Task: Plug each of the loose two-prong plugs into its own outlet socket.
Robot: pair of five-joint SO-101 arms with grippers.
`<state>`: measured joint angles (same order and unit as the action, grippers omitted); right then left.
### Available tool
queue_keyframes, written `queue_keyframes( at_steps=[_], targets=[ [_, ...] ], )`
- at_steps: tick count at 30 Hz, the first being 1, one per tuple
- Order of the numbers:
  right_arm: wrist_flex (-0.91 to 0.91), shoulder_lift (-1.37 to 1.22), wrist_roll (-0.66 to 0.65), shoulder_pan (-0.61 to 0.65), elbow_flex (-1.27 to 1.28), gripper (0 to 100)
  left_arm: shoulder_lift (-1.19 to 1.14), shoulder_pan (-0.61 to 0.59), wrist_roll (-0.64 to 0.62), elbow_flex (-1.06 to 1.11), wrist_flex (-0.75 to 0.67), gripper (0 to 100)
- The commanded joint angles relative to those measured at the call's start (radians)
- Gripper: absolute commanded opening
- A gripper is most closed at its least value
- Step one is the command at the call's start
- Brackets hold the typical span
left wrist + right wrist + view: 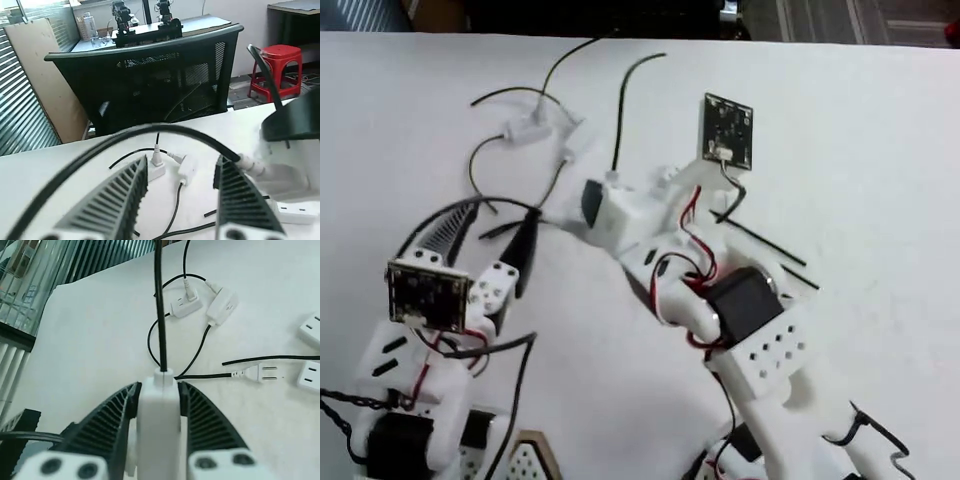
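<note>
Right pincer [159, 386] clamps a white rectangular block [157, 415] on black cord. Near that block a loose white two-prong plug [260, 373] lies on the white worktop [90, 340], prongs facing a white outlet socket [310, 376]. Left pincer [181, 165] gapes wide, empty.

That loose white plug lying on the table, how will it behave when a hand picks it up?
The loose plug looks small, so probably light. Its black cord curves limply across the table, so it will likely flop and drag behind. Its flat body probably won't roll, though a push might slide it.
</note>
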<state>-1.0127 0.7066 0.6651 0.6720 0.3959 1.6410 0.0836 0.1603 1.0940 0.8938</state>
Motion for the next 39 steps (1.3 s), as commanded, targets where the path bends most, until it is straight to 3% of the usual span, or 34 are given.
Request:
queue_keyframes(
  at_steps=[1,12,23,28,39],
  targets=[
    [0.024,0.036,-0.012,0.044,-0.011,1.6,-0.004,0.085,0.009,0.029,-0.002,23],
    [0.110,0.025,-0.003,-0.101,0.008,1.6,-0.002,-0.005,0.012,0.041,0.123,23],
    [0.644,-0.007,-0.061,-0.251,0.315,1.6,-0.002,-0.232,0.005,0.043,0.236,23],
    [0.751,-0.214,-0.083,-0.300,0.276,1.6,-0.002,-0.266,0.003,0.106,0.236,23],
    [0.757,-0.751,-0.157,-0.311,-0.103,1.7,-0.002,-0.266,0.003,0.204,0.199,23]
  ],
)
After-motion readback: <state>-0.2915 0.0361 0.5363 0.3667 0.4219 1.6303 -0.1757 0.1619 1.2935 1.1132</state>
